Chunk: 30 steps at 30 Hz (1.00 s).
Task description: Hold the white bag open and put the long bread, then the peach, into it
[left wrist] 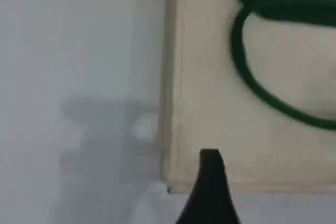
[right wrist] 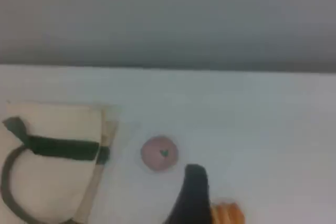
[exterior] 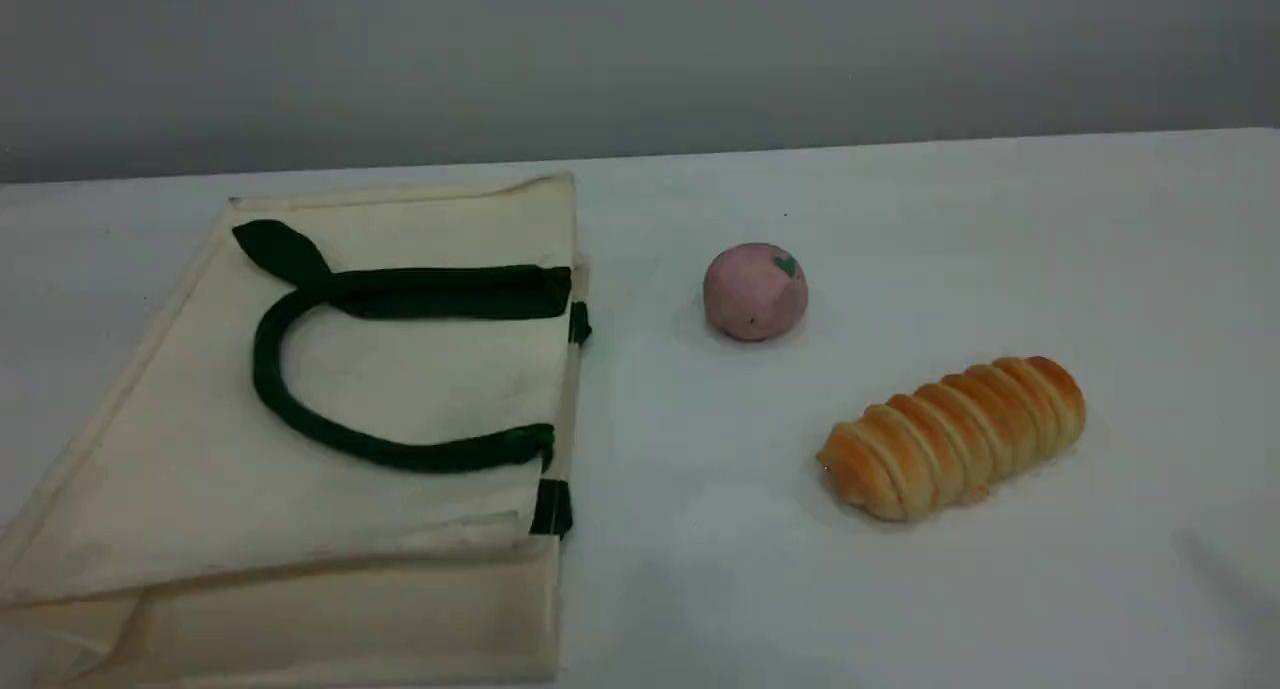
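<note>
From the scene view I am seeing all three items laid out on the table (exterior: 900, 219) with neither arm in frame. The white bag (exterior: 200, 469) is lying flat on the left, its rim facing right toward the food, and one dark green handle (exterior: 300, 419) is looping across its upper face. The peach (exterior: 755, 292) is sitting to the right of the rim, well apart from it. The long bread (exterior: 952, 437) is lying nearer the camera and further right, its long axis running slantwise, the near end pointing lower left and the far end upper right.

The left wrist view is giving me what the scene view is not: one dark fingertip of the left gripper (left wrist: 210, 192) is hanging over the bag's corner edge, with the handle curving at upper right. The right wrist view is showing the right gripper (right wrist: 191, 195) with its single fingertip between the peach and a sliver of the bread at the bottom edge.

Both pairs of jaws are shut, and I am seeing nothing held or touched by either.
</note>
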{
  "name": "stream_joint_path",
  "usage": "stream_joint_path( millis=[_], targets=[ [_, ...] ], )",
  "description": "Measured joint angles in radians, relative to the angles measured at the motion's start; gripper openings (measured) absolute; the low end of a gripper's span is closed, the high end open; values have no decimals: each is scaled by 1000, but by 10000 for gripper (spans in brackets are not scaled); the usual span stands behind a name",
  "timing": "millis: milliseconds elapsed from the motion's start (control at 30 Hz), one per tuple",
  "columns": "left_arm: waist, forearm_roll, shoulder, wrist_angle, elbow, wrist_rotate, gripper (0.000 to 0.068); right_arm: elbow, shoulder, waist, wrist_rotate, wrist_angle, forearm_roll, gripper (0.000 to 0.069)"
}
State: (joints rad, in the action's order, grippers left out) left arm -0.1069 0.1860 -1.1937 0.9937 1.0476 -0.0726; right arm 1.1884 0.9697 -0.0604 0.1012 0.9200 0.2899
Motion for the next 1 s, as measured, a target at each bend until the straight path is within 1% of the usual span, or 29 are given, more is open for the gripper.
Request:
stream_joint_path(
  millis=[100, 300, 367, 500, 633, 733, 833, 933, 1000],
  targets=[
    [0, 0, -102, -11, 14, 0, 517, 12, 61, 0, 0, -5, 1, 587],
    [0, 8, -254, -90, 15, 0, 517, 17, 137, 0, 0, -8, 2, 587],
    [0, 19, -293, -97, 15, 0, 517, 17, 146, 0, 0, -9, 2, 587],
    [1, 33, -361, -146, 31, 0, 517, 17, 150, 0, 0, -33, 2, 587],
    [7, 31, -431, -142, 62, 0, 517, 17, 150, 0, 0, -37, 2, 587],
    [41, 26, -482, -149, 91, 0, 517, 17, 150, 0, 0, -42, 3, 587],
    [93, 22, -535, -181, 131, 0, 517, 17, 149, 0, 0, -45, 3, 587],
    [147, 18, -590, -177, 186, 2, 517, 17, 149, 0, 0, -45, 3, 587],
    [181, 2, -628, -172, 219, 18, 517, 17, 149, 0, 0, -44, 3, 587]
  ],
)
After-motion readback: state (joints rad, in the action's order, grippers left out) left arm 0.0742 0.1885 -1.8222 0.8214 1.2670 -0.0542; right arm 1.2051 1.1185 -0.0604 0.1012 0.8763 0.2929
